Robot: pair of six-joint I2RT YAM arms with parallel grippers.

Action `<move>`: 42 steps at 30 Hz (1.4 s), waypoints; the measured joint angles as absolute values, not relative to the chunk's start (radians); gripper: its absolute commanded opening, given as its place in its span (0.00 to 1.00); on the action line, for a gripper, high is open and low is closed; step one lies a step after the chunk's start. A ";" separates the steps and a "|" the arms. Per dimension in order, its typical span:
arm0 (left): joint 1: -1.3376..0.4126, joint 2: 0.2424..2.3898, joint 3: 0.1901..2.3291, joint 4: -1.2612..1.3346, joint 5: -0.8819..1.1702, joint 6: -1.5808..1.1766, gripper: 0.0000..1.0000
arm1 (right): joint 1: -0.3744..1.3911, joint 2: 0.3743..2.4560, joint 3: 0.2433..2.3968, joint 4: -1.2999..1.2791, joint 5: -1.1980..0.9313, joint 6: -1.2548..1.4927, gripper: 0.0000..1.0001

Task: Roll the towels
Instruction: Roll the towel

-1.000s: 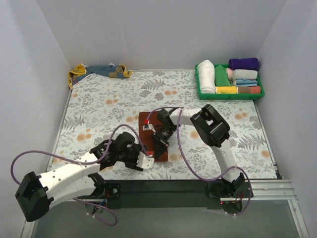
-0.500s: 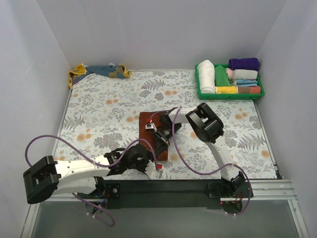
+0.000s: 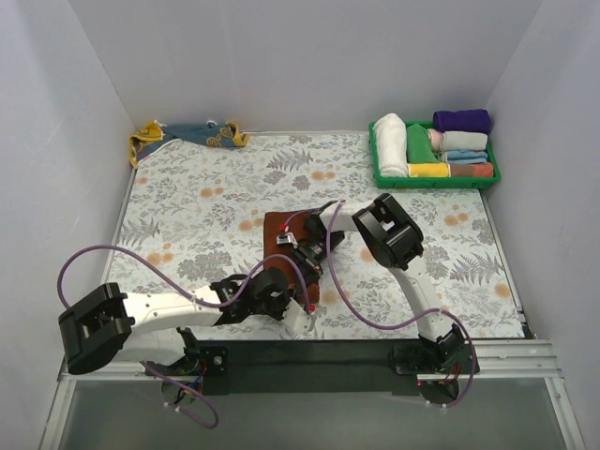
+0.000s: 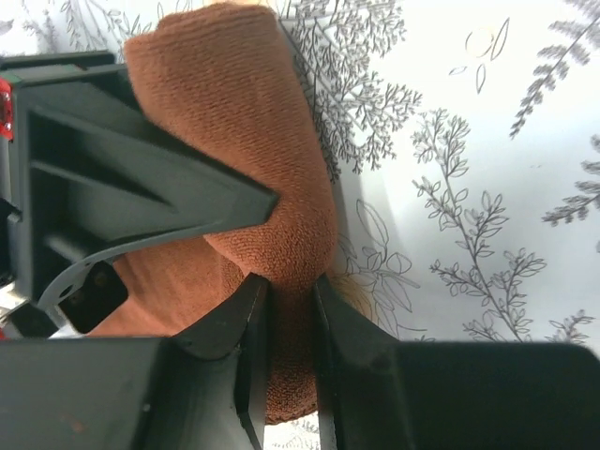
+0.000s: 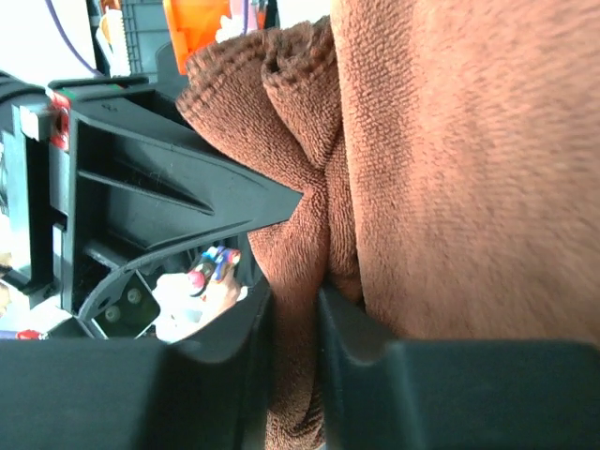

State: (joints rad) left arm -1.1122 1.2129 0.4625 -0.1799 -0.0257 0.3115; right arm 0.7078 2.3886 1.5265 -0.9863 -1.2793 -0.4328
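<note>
Rust-brown towel [image 3: 275, 230] lies mid surface [image 3: 187, 216]. Left arm [image 3: 169, 309] stretches low to its near end, left tool [image 4: 291, 281] nipping a fold. Right arm [image 3: 394, 239] doubles back, right tool [image 5: 295, 291] likewise pinching it.

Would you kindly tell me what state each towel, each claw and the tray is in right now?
brown towel: edge gathered into a fold, not yet a finished roll.
yellow towel: crumpled in the far left corner, unrolled.
left claw: shut on the brown towel.
right claw: shut on the brown towel.
tray: filled with rolled cloths.
</note>
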 measured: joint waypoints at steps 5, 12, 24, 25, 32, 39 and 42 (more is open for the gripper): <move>-1.091 1.253 0.528 -0.266 0.076 0.306 0.00 | 0.656 2.362 1.591 -1.023 -1.193 -0.384 0.52; -1.016 1.328 0.620 -0.350 0.255 0.298 0.00 | 0.459 2.252 1.725 -0.938 -0.981 -0.350 0.65; -0.720 1.708 0.994 -0.760 0.743 0.372 0.00 | 0.338 1.728 1.485 -0.895 -0.817 -0.446 0.59; -0.699 1.740 1.020 -0.794 0.777 0.382 0.00 | 0.341 1.686 1.450 -0.892 -0.813 -0.458 0.56; -0.581 2.006 1.199 -1.066 1.005 0.486 0.02 | 0.434 1.481 1.243 -0.831 -0.721 -0.531 0.52; -0.509 2.140 1.239 -1.241 1.121 0.527 0.05 | 0.731 1.417 1.083 -0.629 -0.527 -0.546 0.64; -0.502 2.173 1.253 -1.293 1.122 0.535 0.07 | 0.828 1.417 1.035 -0.541 -0.454 -0.556 0.69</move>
State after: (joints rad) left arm -0.5018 2.1731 1.2530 -1.2930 1.1221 0.5354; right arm 0.8284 1.4170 1.0348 -0.5411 -0.4538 -0.5556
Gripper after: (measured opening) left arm 0.166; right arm 0.672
